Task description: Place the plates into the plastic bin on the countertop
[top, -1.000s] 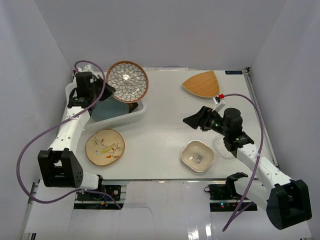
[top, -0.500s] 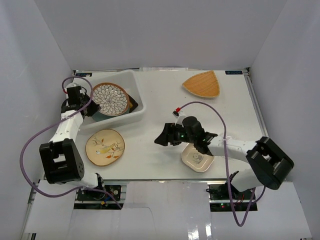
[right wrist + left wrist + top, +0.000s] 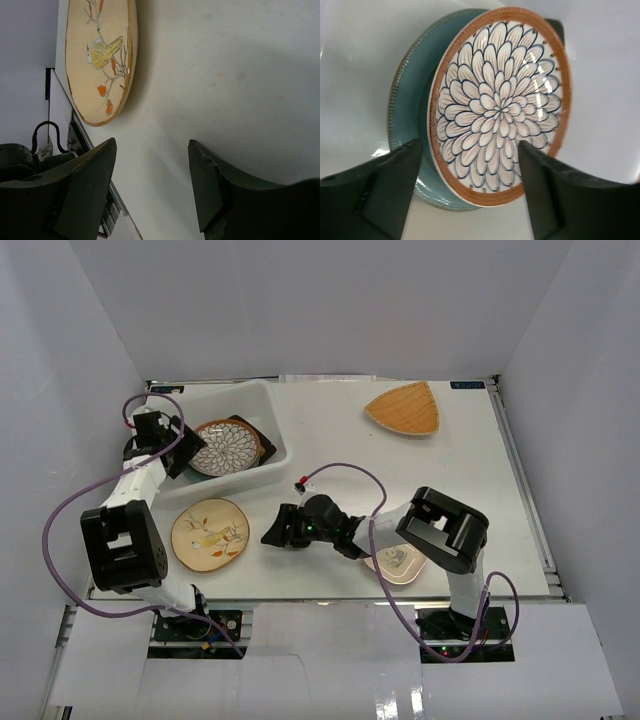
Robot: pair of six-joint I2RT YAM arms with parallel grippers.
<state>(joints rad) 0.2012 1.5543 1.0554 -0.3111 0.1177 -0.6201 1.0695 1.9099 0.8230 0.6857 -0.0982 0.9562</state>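
there, petal plate [image 3: 502, 107] rests on teal plate [image 3: 407, 115] inside bin [image 3: 245, 402].

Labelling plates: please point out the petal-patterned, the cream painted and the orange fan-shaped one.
petal-patterned plate [image 3: 502, 107], left wrist view, centre of its flower pattern
cream painted plate [image 3: 210, 531], top view, painted middle
orange fan-shaped plate [image 3: 403, 410], top view, middle

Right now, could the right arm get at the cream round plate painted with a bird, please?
Probably yes. The right arm is stretched across the white tabletop with its jaws open and facing the cream round plate painted with a bird; only bare surface lies between them, and nothing is held.
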